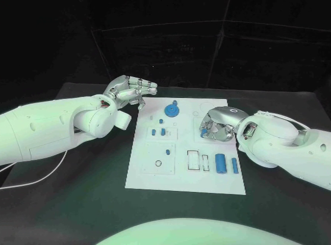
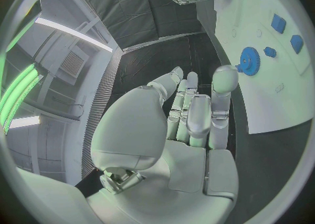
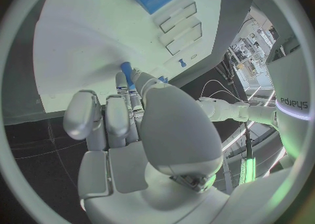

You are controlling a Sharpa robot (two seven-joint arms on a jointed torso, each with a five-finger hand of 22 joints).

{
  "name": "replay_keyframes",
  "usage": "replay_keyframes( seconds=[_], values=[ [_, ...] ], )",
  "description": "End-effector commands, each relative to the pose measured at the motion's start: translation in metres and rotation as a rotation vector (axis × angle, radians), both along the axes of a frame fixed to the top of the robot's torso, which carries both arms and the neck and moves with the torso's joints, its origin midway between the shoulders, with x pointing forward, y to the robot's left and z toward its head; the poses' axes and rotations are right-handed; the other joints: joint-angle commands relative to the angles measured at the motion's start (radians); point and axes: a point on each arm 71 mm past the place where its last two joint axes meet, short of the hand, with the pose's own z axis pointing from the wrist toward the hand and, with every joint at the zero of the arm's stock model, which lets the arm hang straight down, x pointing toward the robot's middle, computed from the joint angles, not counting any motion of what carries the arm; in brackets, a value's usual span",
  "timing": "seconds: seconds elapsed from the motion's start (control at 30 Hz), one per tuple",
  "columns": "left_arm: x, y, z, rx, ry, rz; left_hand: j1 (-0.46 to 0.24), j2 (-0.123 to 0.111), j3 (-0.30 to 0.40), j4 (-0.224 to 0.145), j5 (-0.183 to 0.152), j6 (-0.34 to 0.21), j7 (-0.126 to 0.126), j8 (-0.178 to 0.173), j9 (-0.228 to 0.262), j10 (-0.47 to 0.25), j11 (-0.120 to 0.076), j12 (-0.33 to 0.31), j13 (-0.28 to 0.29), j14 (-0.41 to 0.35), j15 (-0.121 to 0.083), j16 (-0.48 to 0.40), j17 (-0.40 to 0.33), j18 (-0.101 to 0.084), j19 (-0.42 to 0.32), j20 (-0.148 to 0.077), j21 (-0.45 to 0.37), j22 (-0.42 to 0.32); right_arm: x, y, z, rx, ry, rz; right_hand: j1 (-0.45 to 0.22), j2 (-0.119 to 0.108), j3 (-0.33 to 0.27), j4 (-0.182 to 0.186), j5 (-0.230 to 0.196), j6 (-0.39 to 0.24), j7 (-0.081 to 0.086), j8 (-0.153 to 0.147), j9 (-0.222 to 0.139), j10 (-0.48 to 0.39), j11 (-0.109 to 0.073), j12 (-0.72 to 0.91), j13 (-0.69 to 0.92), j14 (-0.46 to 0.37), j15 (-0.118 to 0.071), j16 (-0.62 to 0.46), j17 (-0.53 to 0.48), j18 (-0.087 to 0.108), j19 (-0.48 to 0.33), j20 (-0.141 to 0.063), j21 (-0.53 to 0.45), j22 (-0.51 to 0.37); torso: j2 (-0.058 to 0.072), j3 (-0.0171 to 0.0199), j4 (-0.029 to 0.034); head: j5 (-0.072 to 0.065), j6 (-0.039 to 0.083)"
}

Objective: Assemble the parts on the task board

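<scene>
The white task board point(image 1: 186, 176) lies in the middle of the black table point(image 1: 77, 204), its long side running from 12 to 6 o'clock in the head view.

The left robot hand point(image 1: 128, 92) hovers off the board's 11 o'clock corner, over bare table. Its fingers are curled in toward the palm with nothing between them, as the left wrist view also shows point(image 2: 197, 113).

The right robot hand point(image 1: 218, 125) sits over the board's 3 o'clock edge, toward the far end. It holds a small blue peg point(image 1: 205, 132) pinched at its fingertips; in the right wrist view the peg point(image 3: 126, 69) sticks out past the fingers point(image 3: 121, 84) with the white board behind its tip. Whether the tip touches the board cannot be told.

On the board, a blue gear point(image 1: 173, 109) stands near the 12 o'clock end. Just toward 6 o'clock from it lie several small blue blocks point(image 1: 162, 131). A blue cylinder point(image 1: 220, 163) and a thinner blue pin point(image 1: 234, 166) lie side by side near the board's 4 o'clock part, just beside 2 outlined rectangular slots point(image 1: 193, 159). A small ring outline point(image 1: 158, 163) sits near 7 o'clock.
</scene>
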Motion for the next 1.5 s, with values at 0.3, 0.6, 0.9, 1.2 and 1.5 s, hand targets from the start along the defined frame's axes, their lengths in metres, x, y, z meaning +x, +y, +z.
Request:
replay_keyframes(
  seconds=[0.3, 0.6, 0.9, 1.2, 1.5],
  values=[
    [0.0, 0.0, 0.001, -0.007, -0.001, -0.008, 0.004, 0.01, -0.001, -0.002, 0.002, -0.005, 0.001, 0.006, -0.001, -0.005, -0.002, 0.002, 0.001, -0.006, -0.001, -0.006, -0.002, 0.018, -0.006, -0.002, -0.007, -0.001, -0.011, -0.005, 0.014, 0.123, -0.043, -0.03, 0.001, 0.004, 0.019, -0.005, 0.001, 0.009, 0.001, 0.001, 0.002, 0.013, 0.002, -0.014, 0.001, 0.029, -0.005, 0.008, 0.002, -0.003, 0.005, 0.0, 0.004, 0.001, -0.003, -0.0007, 0.0002, 0.001, 0.002],
    [0.0, 0.0, 0.001, -0.007, -0.001, -0.009, 0.004, 0.01, -0.001, -0.002, 0.002, -0.005, 0.001, 0.006, -0.001, -0.005, -0.002, 0.002, 0.001, -0.006, -0.001, -0.006, -0.002, 0.018, -0.006, -0.002, -0.007, -0.001, -0.031, 0.008, 0.038, 0.271, -0.026, 0.009, -0.012, -0.001, 0.023, -0.003, 0.003, 0.01, 0.001, -0.001, 0.002, 0.017, 0.002, -0.02, 0.002, 0.03, -0.005, 0.01, 0.003, -0.003, 0.005, -0.001, 0.005, 0.002, -0.002, -0.0001, -0.0003, 0.001, 0.011],
    [0.0, -0.004, 0.001, -0.01, 0.0, -0.018, 0.004, 0.01, -0.001, -0.002, 0.002, -0.005, 0.001, 0.006, -0.001, -0.005, -0.002, 0.002, 0.001, -0.006, -0.001, -0.006, -0.002, 0.018, -0.006, -0.002, -0.007, -0.001, -0.047, 0.059, 0.043, 0.356, 0.033, 0.146, -0.015, -0.001, 0.027, -0.004, 0.007, 0.01, 0.0, -0.002, 0.001, 0.018, 0.002, -0.024, 0.002, 0.029, -0.005, 0.008, 0.0, -0.002, 0.003, -0.001, 0.003, -0.001, 0.0, -0.0012, 0.0043, 0.004, 0.01],
    [0.001, -0.007, 0.001, -0.012, -0.001, -0.024, 0.004, 0.01, -0.001, -0.002, 0.002, -0.005, 0.001, 0.006, -0.001, -0.005, -0.002, 0.002, 0.001, -0.006, -0.001, -0.006, -0.002, 0.018, -0.006, -0.002, -0.007, -0.001, -0.055, 0.099, 0.02, 0.32, 0.058, 0.274, -0.016, -0.002, 0.031, -0.006, 0.012, 0.01, 0.0, -0.004, 0.001, 0.019, 0.002, -0.027, 0.002, 0.029, -0.006, 0.008, 0.0, -0.002, 0.002, -0.001, 0.003, -0.003, 0.001, -0.0004, -0.0006, 0.032, 0.002],
    [0.001, -0.01, 0.001, -0.013, 0.0, -0.03, 0.004, 0.01, -0.001, -0.002, 0.002, -0.005, 0.001, 0.006, -0.001, -0.005, -0.002, 0.002, 0.001, -0.006, -0.001, -0.006, -0.002, 0.018, -0.006, -0.002, -0.007, -0.001, -0.057, 0.115, -0.005, 0.211, 0.085, 0.328, -0.02, -0.006, 0.033, -0.007, 0.013, 0.01, 0.001, -0.005, 0.001, 0.02, 0.003, -0.031, 0.002, 0.028, -0.005, 0.008, -0.002, -0.002, 0.001, -0.002, 0.002, -0.004, 0.0, -0.0005, 0.0003, 0.048, -0.011]
  ],
)
